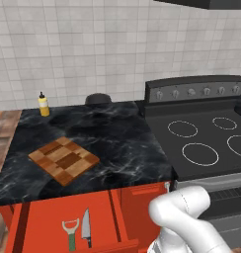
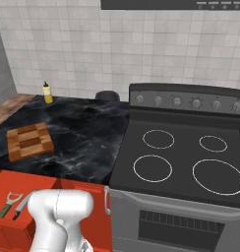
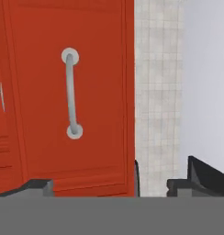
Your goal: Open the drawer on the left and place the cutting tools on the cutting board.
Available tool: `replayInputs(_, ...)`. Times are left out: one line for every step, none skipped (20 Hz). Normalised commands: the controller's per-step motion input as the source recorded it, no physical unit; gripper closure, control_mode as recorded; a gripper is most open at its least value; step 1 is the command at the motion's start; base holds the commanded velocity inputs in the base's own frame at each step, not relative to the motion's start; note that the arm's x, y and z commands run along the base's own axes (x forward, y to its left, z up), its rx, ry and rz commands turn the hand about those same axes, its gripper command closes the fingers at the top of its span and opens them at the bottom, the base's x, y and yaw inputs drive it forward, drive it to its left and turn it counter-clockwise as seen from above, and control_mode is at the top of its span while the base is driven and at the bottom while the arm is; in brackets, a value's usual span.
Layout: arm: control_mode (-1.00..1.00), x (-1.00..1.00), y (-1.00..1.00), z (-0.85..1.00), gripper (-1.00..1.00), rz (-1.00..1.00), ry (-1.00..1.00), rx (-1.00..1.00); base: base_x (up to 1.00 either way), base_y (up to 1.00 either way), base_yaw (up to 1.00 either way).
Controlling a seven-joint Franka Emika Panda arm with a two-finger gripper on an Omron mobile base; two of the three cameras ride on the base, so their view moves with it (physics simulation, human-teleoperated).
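The drawer (image 1: 43, 222) stands pulled out below the black marble counter. Inside it lie the cutting tools side by side: a green-handled peeler (image 1: 70, 233) and a small knife (image 1: 86, 227), also seen as peeler (image 2: 9, 204) and knife (image 2: 22, 205). The checkered cutting board (image 1: 64, 159) rests on the counter's left part, likewise the cutting board (image 2: 29, 141). In the hand view my gripper (image 3: 116, 180) is open, nothing between its fingers (image 3: 196, 174). It faces a red front with a silver bar handle (image 3: 71, 94), and stays apart from the handle.
A yellow bottle (image 1: 43, 105) and a dark round object (image 1: 98, 99) stand at the counter's back by the tiled wall. The black stove (image 1: 206, 143) with four burners is on the right. My white arm (image 1: 184, 217) bends low in front of the cabinets.
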Motion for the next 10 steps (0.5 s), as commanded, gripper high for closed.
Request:
replayInputs(-1.00,-1.00,-0.31,0.63,-1.00,-0.06,0.01,0.11,0.00,0.00,0.00)
replayInputs(-1.00,-1.00,-0.31,0.63,-1.00,-0.06,0.01,0.10,0.00,0.00,0.00)
replayInputs(-1.00,-0.98,-0.32,0.59,-1.00,-0.06,0.03,0.10,0.00,0.00,0.00)
replayInputs(-1.00,-0.90,-0.32,0.63,-1.00,-0.06,0.05,0.10,0.00,0.00,0.00)
replayInputs(-1.00,-0.73,-0.34,0.66,-1.00,-0.08,0.09,0.10,0.00,0.00,0.00)
replayInputs(-1.00,-0.61,-0.39,0.72,-1.00,-0.09,0.11,0.10,0.00,0.00,0.00)
replayInputs(-1.00,-0.44,-0.44,0.84,-1.00,-0.10,0.12,0.12,0.00,0.00,0.00)
replayInputs(-1.00,-0.23,-0.44,0.88,-1.00,-0.11,0.17,0.11,0.00,0.00,0.00)
replayInputs(-1.00,-0.06,-0.41,0.97,-1.00,-0.13,0.21,0.10,0.00,0.00,0.00)
replayInputs(-1.00,0.00,-0.42,1.00,-1.00,-0.14,0.25,0.10,0.00,0.00,0.00)
